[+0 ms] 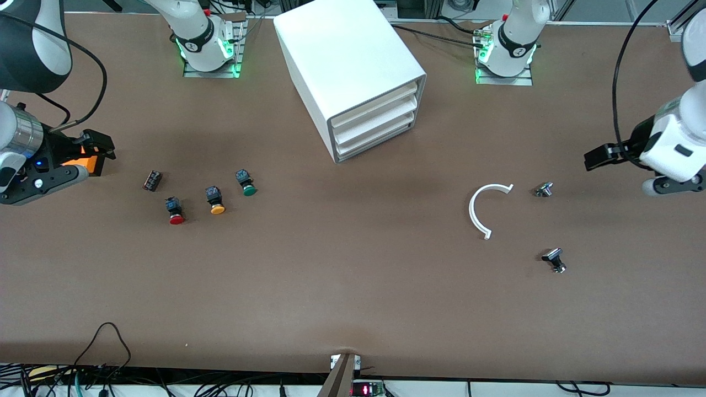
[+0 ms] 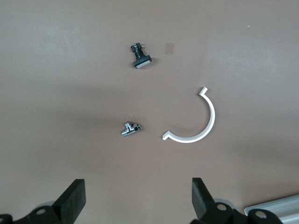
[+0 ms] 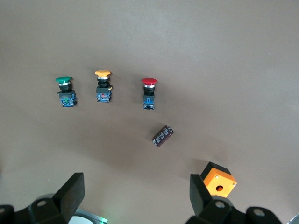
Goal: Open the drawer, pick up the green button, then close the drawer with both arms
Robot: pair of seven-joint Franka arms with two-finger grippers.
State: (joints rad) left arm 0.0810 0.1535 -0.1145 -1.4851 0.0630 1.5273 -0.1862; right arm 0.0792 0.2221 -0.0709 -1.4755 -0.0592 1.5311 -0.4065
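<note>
Below the wide-open right gripper lies the green-capped, black-bodied button; the left gripper hangs equally wide, moving.

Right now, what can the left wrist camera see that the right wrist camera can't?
Only the left wrist view shows the white curved piece, a small shiny metal part and a black-topped part, with the left gripper open over the table.

Only the right wrist view shows the green button, the orange-capped button, the red-capped button, a dark cylinder and an orange box, with the right gripper open.

Both show brown tabletop; only the left shows a corner of the cabinet.
</note>
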